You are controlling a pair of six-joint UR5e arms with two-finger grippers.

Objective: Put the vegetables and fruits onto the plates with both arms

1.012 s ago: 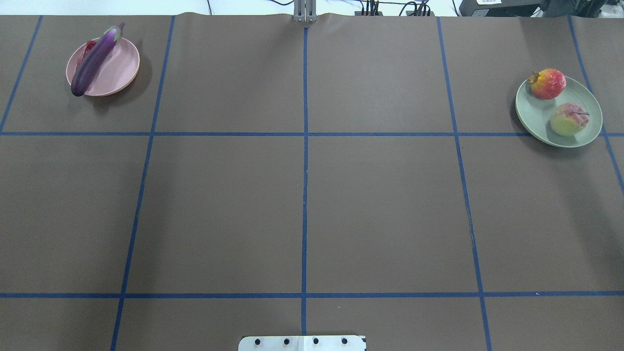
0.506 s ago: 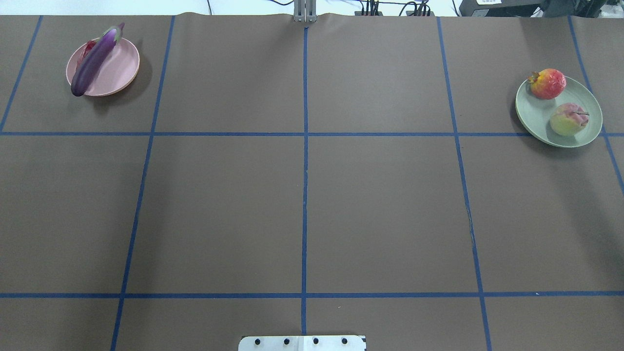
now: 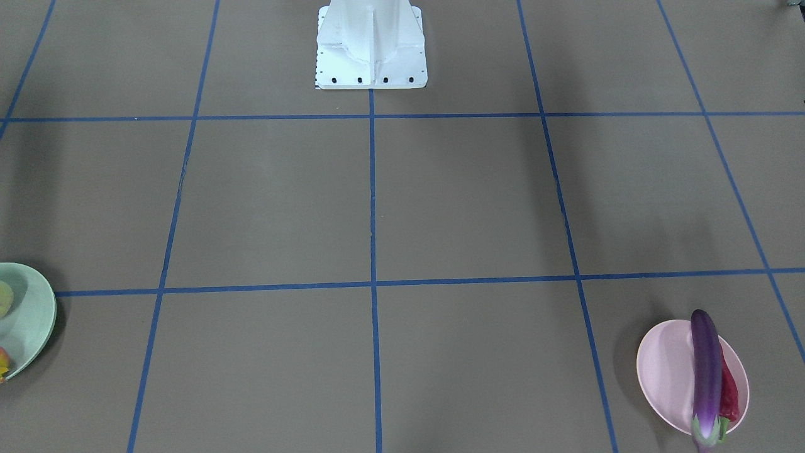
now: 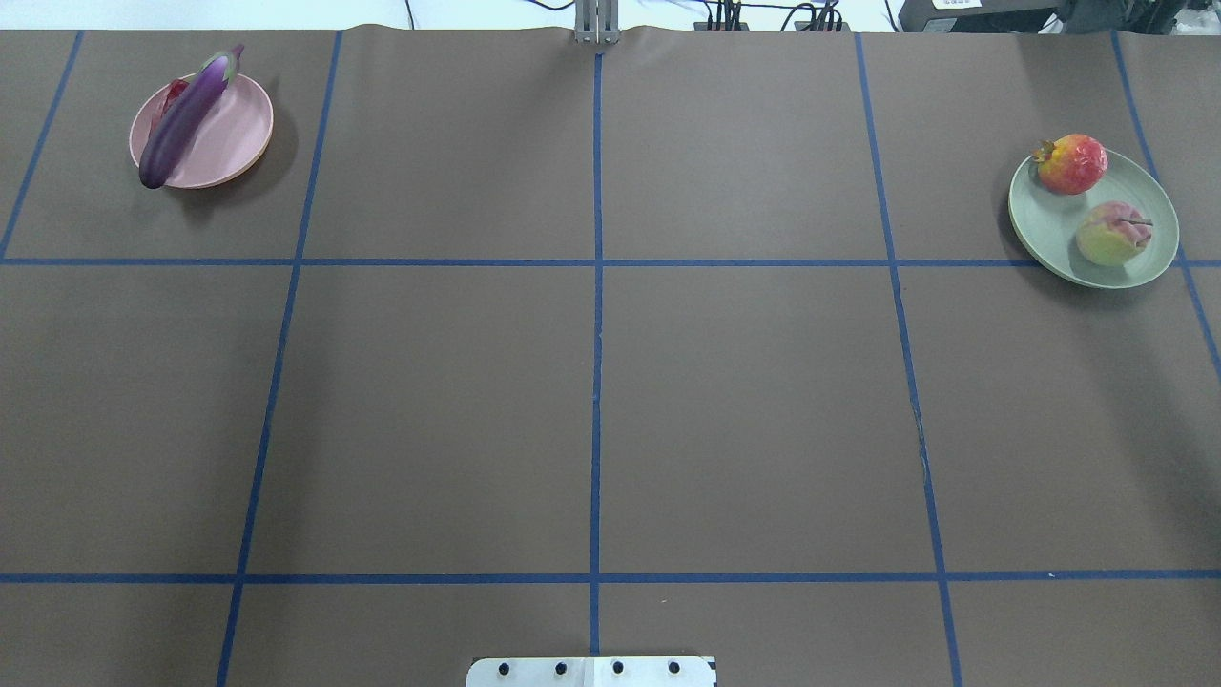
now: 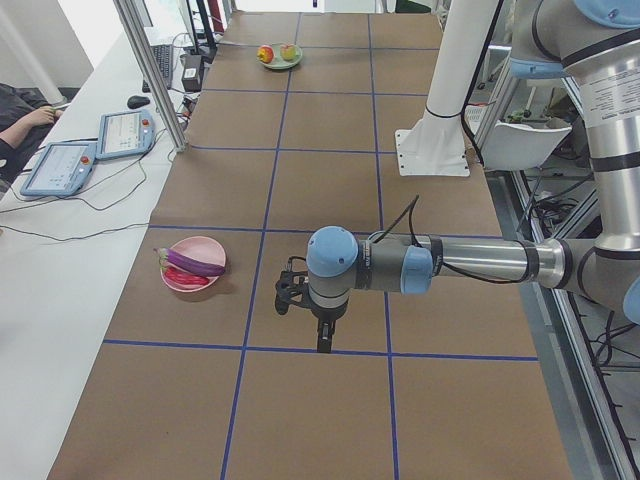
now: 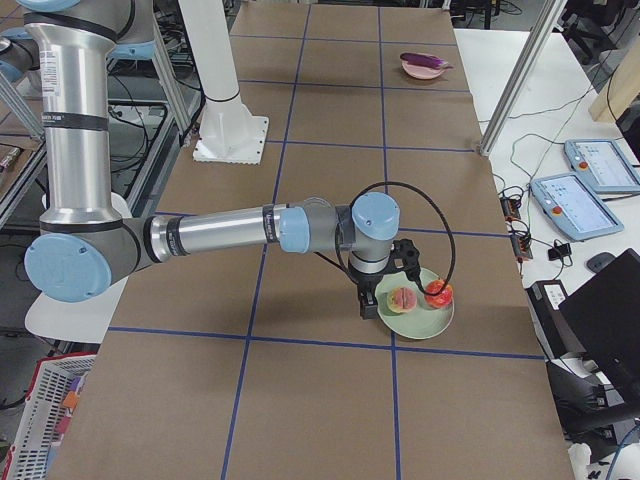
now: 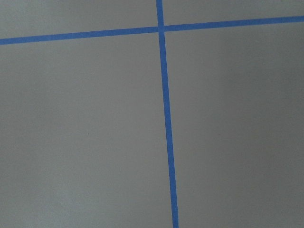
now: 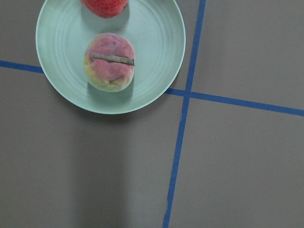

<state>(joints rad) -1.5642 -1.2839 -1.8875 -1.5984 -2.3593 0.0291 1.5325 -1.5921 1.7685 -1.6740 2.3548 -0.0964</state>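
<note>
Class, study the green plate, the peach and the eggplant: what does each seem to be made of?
The green plate: likely matte plastic, going by its even pale colour and faint moulded rings. The peach: probably a dull painted model; blotchy colouring. The eggplant: glossy, seemingly plastic; pale sheen along its skin.

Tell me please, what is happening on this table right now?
The sorting looks finished. The eggplant lies across the pink plate with the chili beside it, and the peach and the red fruit sit in the green plate. No arm holds any of them. The left end effector hangs over bare table near the pink plate, and the right end effector is beside the green plate. Whether they are open cannot be told.
</note>
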